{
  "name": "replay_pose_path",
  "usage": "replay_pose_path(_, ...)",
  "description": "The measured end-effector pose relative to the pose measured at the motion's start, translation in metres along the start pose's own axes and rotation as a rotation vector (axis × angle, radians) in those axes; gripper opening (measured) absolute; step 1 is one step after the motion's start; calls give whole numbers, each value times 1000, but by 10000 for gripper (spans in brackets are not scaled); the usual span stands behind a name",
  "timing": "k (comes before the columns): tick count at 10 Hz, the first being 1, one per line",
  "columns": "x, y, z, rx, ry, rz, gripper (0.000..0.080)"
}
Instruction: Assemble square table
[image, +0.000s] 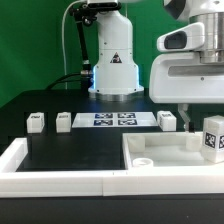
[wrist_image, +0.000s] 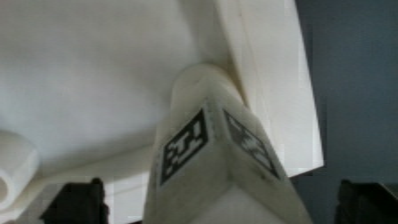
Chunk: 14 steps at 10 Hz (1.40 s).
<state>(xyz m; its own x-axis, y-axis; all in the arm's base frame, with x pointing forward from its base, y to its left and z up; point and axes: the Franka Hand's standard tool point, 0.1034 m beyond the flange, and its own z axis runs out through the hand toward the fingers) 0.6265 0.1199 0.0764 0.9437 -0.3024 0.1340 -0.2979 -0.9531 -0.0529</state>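
The white square table slab (image: 165, 152) lies at the exterior view's right front, tray side up. A tagged white leg (image: 212, 138) stands at its right corner. In the wrist view this leg (wrist_image: 217, 150) rises from the slab's corner (wrist_image: 107, 90), between my fingers. My gripper (image: 206, 122) hangs over that leg. Its jaws are open wide in the wrist view (wrist_image: 222, 208), with a gap on each side of the leg. Three more legs lie on the black table: two at the left (image: 36, 122) (image: 63, 120) and one behind the slab (image: 167, 120).
The marker board (image: 113, 119) lies flat in front of the robot base (image: 114, 70). A long white rim (image: 45, 172) borders the black surface at the front and left. A round peg hole boss (image: 143, 158) shows in the slab.
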Motion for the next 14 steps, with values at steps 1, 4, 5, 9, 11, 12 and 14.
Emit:
replay_pose_path(1,0,2,1,-1,-1,-115,649)
replay_pose_path(4,2,1,-3,1,4,-349,649)
replay_pose_path(5,3,0,-4,2,7,-465,649)
replay_pose_path(9,3,1,-4,-4,7,-617,623)
replay_pose_path(11,3,1,-4,-4,6,-615,290)
replay_pose_path(12,3,2,-4,-4,7,-615,291)
replay_pose_path(14,3,2,-3,-4,7,-585,291)
